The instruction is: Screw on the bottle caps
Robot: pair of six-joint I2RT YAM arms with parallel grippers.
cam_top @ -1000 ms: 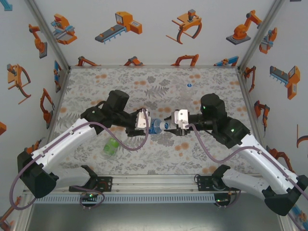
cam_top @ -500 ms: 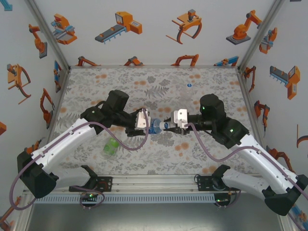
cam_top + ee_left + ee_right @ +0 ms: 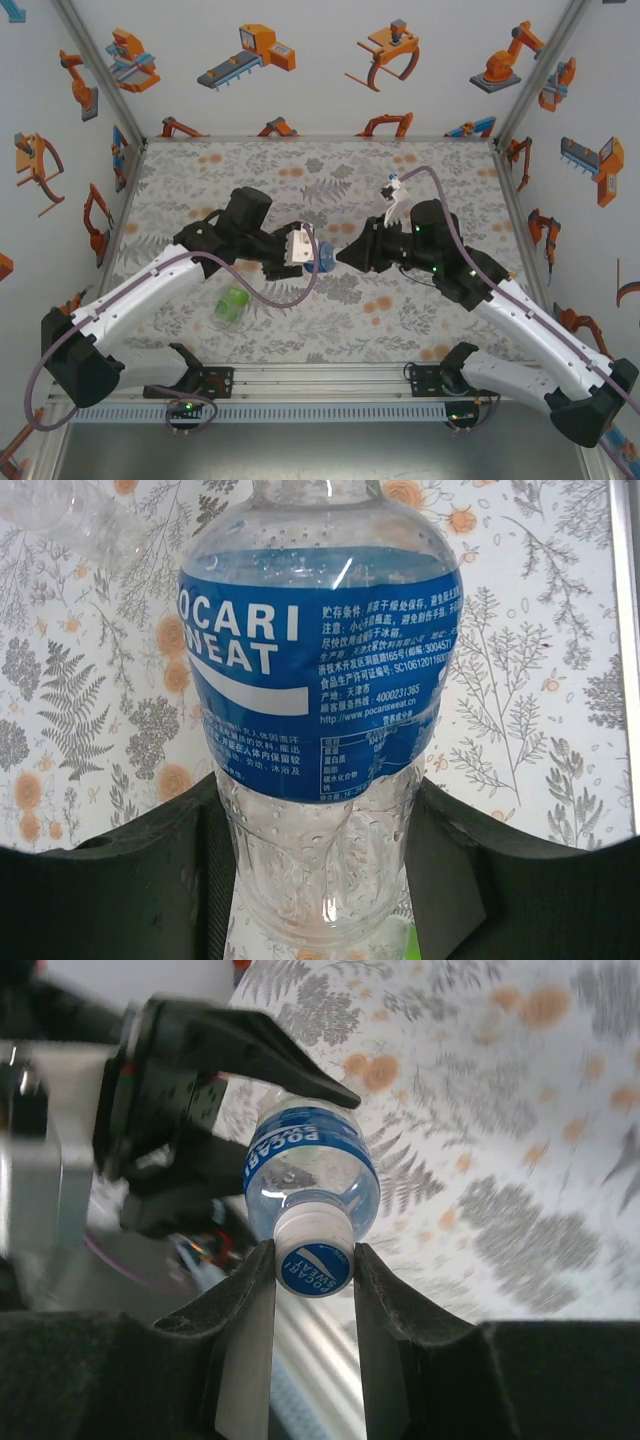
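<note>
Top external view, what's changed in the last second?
The right gripper has rolled about its wrist, shut on the bottle cap, its cable now looped upward; that looks like a tightening turn. The left gripper stays clamped on the blue-label bottle, and the green-label bottle lies where it was.

The clear bottle (image 3: pixel 320 680) is banded w/ a blue label lettered in white. Its cap (image 3: pixel 313 1265) is white-skirted, w/ a blue top printed in white. A 2nd bottle (image 3: pixel 231 305) is labelled green. The table cloth (image 3: pixel 300 170) is printed w/ grey ferns & orange flowers on white. The walls (image 3: pixel 320 100) are white, dotted w/ orange robot pics.
</note>
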